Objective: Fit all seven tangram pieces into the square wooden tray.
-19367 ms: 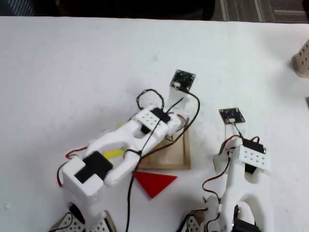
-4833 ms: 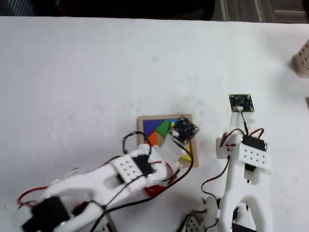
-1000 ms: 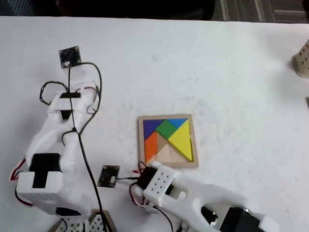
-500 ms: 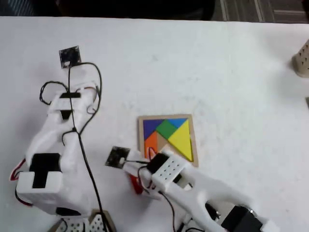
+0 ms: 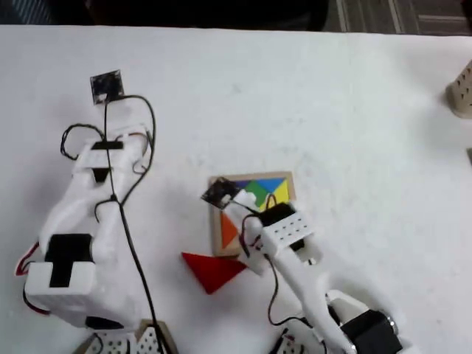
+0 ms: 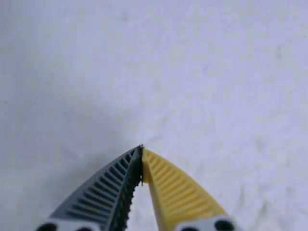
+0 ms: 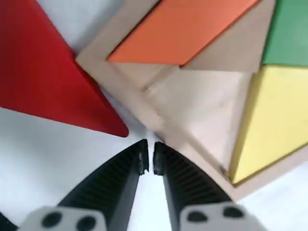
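In the high view, the right arm (image 5: pixel 287 230) had swung within the last 1 s from above the large red triangular piece (image 5: pixel 214 270) to above the near-left part of the square wooden tray (image 5: pixel 214 243). That left the triangle uncovered, flat on the white table (image 5: pixel 332 96) just outside the tray's near-left corner and somewhat left of where it lay 19.4 s before. Judged from this, the piece had been nudged but not seated, so the task remained unfinished. Its long edge ran roughly parallel to the tray's near rim, facing the tray, and its right-angled corner pointed away, toward the arm bases. The left arm (image 5: pixel 88 199) had kept its parked place, well apart.

In the left wrist view, the left gripper (image 6: pixel 141 159) hung over bare table with its fingertips pressed together on nothing.

In the right wrist view, the right gripper (image 7: pixel 148 158) hovered at the tray's outer rim with its fingers drawn almost together, empty. One sharp corner of the triangle lay just beside them. Inside the tray, bare wood showed between the orange piece (image 7: pixel 187 29), the green piece (image 7: pixel 288 33) and the yellow piece (image 7: pixel 274 115).
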Motion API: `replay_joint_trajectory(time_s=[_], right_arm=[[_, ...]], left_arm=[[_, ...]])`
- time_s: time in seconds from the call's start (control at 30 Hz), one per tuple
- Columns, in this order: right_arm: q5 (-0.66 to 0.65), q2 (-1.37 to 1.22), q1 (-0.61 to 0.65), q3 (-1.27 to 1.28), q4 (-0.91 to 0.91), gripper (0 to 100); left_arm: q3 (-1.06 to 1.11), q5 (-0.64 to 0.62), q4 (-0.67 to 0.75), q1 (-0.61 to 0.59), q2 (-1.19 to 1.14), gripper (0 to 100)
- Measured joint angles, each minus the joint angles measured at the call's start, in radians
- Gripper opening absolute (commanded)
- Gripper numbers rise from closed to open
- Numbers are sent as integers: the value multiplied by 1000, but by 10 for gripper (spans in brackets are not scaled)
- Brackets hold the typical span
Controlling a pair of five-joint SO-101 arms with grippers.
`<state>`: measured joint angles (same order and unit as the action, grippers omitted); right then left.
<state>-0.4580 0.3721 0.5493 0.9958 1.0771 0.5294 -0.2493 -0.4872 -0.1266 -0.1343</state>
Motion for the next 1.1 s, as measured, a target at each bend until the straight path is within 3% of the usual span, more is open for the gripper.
replay_joint_trajectory(time_s=[0.1, 0.33, 0.4, 0.6, 0.87, 1.1], right_arm=[[8, 0, 57, 0, 23, 179], [-6, 110, 262, 44, 37, 69], [-9, 163, 322, 100, 2, 84], [-8, 183, 293, 138, -41, 211], [-3, 187, 368, 110, -43, 214], [49, 262, 491, 107, -95, 244]], left_arm=[[0, 0, 0, 0, 0, 24], [0, 0, 0, -17, 0, 24], [0, 0, 0, -17, 0, 24], [0, 0, 0, -17, 0, 24], [-2, 0, 0, -17, 0, 24], [-37, 0, 0, -97, -5, 24]])
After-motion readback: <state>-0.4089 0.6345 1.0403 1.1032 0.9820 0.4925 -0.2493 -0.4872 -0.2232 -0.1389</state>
